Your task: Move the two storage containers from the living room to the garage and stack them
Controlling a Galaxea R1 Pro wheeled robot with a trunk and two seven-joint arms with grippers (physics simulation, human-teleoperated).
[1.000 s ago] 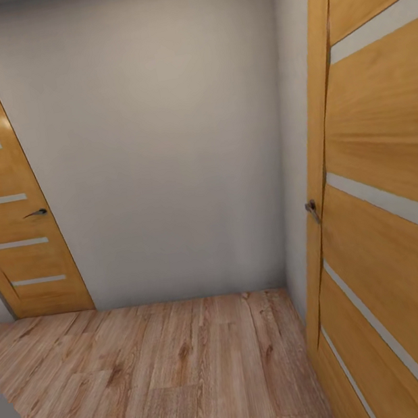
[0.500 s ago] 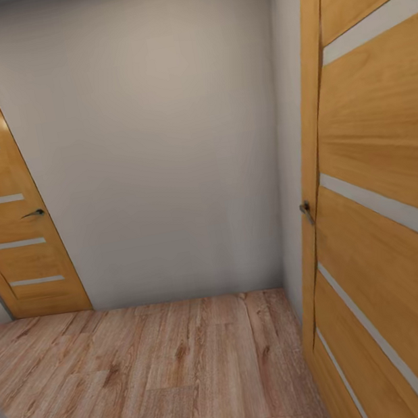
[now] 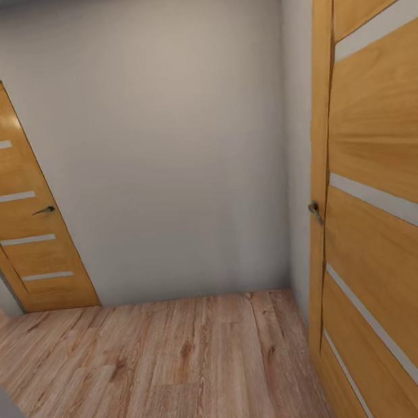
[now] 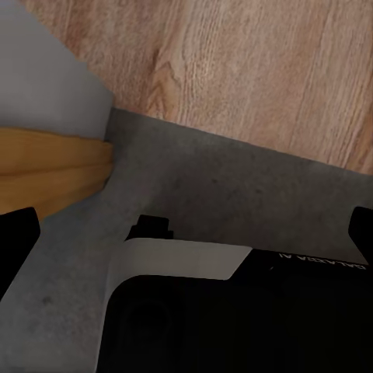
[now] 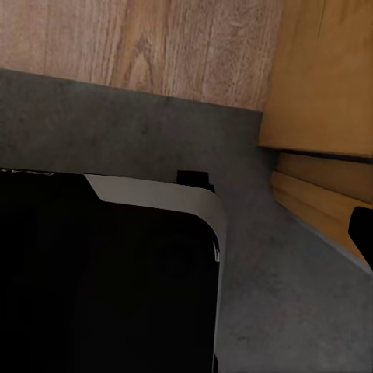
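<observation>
The two storage containers are out of view. In the left wrist view my left gripper (image 4: 186,233) is open, its dark fingertips (image 4: 15,241) far apart at the picture's edges with nothing between them. Under it lie my black and white base (image 4: 194,311) and dark grey concrete floor (image 4: 233,179), which meets light wood planks (image 4: 256,70). In the right wrist view my right gripper (image 5: 186,233) also looks open and empty, with one dark fingertip (image 5: 362,231) showing at the edge. It hangs above the base (image 5: 101,272) and concrete floor (image 5: 116,109).
The head view shows a small hallway with a wood plank floor (image 3: 164,381) and a pale grey wall (image 3: 169,140) straight ahead. A shut wooden door (image 3: 9,203) stands at the left. A second wooden door (image 3: 386,205) with a handle (image 3: 314,209) is close on the right.
The head view swung a little one way and then back, so the doors and wall shifted slightly in the picture. Nothing in the hallway itself moved.
</observation>
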